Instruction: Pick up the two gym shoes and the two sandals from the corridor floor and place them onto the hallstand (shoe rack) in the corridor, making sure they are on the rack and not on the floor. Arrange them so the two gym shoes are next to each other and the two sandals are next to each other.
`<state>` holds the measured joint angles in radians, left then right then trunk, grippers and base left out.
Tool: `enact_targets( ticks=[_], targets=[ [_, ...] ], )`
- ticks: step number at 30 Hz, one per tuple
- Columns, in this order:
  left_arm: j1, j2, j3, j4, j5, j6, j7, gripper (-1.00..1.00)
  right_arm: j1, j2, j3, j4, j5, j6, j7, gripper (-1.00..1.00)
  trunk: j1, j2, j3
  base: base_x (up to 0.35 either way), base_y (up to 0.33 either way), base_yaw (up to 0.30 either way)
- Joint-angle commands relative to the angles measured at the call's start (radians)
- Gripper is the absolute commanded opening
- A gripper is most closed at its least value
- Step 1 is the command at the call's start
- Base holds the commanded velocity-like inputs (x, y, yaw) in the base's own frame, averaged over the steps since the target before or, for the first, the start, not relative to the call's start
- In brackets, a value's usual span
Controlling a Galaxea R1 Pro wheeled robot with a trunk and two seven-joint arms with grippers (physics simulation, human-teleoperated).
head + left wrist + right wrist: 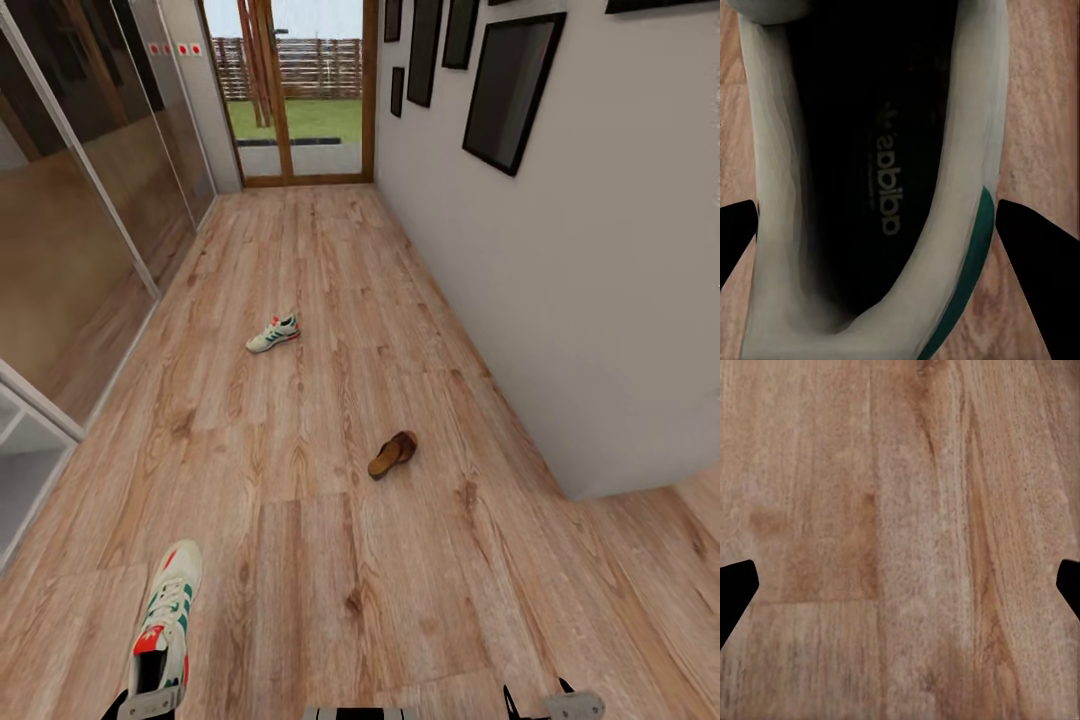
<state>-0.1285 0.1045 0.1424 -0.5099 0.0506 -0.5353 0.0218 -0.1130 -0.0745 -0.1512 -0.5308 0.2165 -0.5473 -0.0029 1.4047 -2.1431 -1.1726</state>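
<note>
Wood-plank floor runs toward a glass door. Between the left gripper's spread fingers sits a sneaker, toe pointing away; the wrist camera reveals its dark insole. Right gripper gapes over bare planks

A home corridor: wood-plank floor, framed pictures along the wall, glazed garden door, scattered shoes.

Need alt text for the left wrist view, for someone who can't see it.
Looking down into a white gym shoe with a green side stripe and dark inside, between the left gripper's spread dark fingertips, over wood-plank floor.
</note>
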Motion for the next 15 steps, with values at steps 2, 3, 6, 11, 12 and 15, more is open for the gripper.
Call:
enact_targets(
  ticks=[2, 3, 6, 11, 12, 15],
  targets=[
    [0.0, 0.0, -0.002, 0.002, 0.005, -0.003, 0.0, -1.0, -0.001, 0.001, -0.005, 0.001, 0.011, -0.003, 0.0, 1.0, 0.0, 0.0, 0.003, 0.0, 0.0, 0.0],
    [0.0, 0.0, -0.002, 0.002, 0.005, -0.003, 0.0, -1.0, -0.001, 0.001, -0.005, 0.001, 0.011, -0.003, 0.0, 1.0, 0.0, 0.0, 0.004, 0.0, 0.0, 0.0],
    [0.0, -0.001, -0.004, 0.002, 0.004, -0.003, -0.001, -1.0, -0.001, 0.001, -0.005, 0.002, 0.011, -0.003, 0.0, 1.0, 0.0, 0.0, 0.009, 0.0, 0.0, 0.0],
    [0.0, -0.002, -0.007, 0.002, 0.004, -0.004, -0.009, -1.0, -0.001, 0.001, -0.005, 0.003, 0.011, -0.003, 0.0, 1.0, 0.0, 0.0, 0.017, 0.0, 0.0, 0.0],
    [0.0, -0.002, -0.007, 0.001, 0.004, -0.004, -0.009, -1.0, -0.001, 0.001, -0.005, 0.003, 0.011, -0.004, 0.0, 1.0, 0.004, -0.007, 0.015, 0.0, 0.0, 0.0],
    [0.0, -0.001, -0.007, 0.001, 0.005, -0.004, -0.011, -1.0, -0.001, 0.001, -0.006, 0.003, 0.011, -0.005, 0.0, 1.0, 0.004, -0.007, 0.02, 0.0, 0.0, 0.0]
  ],
)
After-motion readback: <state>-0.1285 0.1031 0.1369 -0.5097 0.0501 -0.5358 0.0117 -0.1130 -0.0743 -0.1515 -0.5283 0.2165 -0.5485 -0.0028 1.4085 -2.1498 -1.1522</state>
